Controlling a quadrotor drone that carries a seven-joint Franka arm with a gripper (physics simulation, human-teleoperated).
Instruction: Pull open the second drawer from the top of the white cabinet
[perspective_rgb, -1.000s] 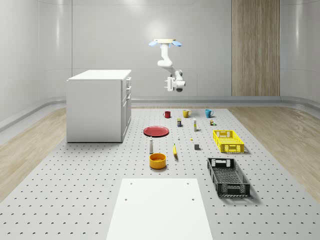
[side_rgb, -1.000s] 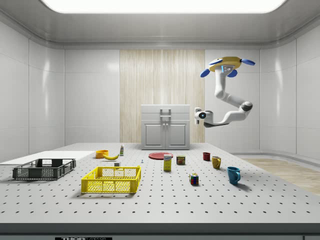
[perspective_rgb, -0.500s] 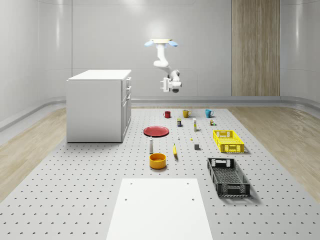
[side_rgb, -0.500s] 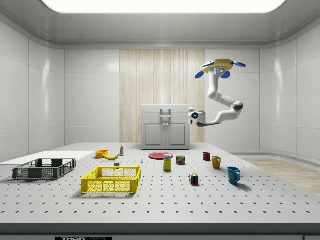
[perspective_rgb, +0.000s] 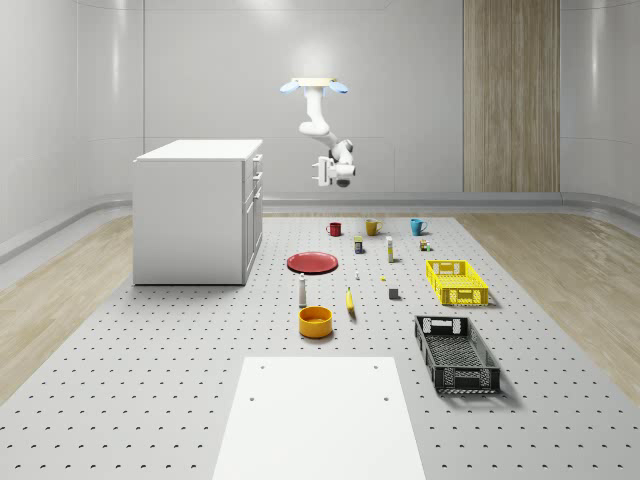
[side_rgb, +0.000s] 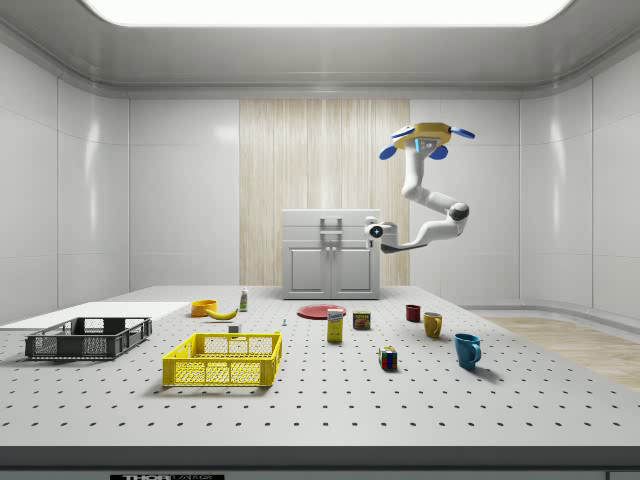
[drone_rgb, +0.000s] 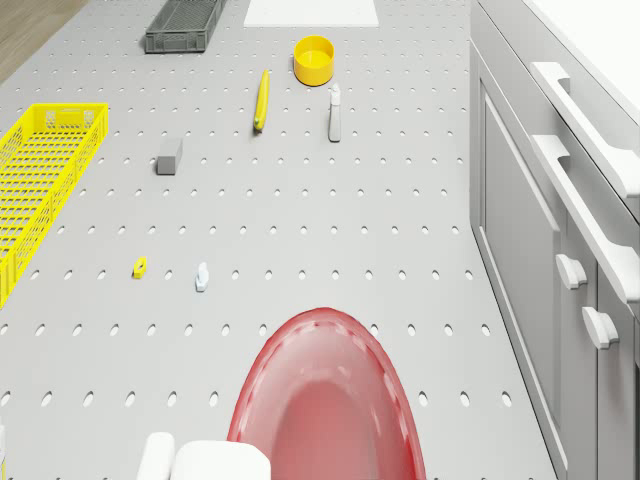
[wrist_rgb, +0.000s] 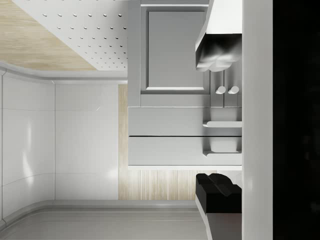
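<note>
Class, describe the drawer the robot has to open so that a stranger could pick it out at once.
Start at the white cabinet, the large box on the perforated floor. Its front has two shallow drawers stacked above two doors. The target is the second drawer, the lower bar handle, directly above the doors' knobs.

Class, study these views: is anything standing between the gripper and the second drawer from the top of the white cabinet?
Nothing visible does. The drone hovers above the table to the whole-scene view's right of the white cabinet. The gripper hangs at drawer height, facing the second drawer, apart from it, with open air between.
</note>
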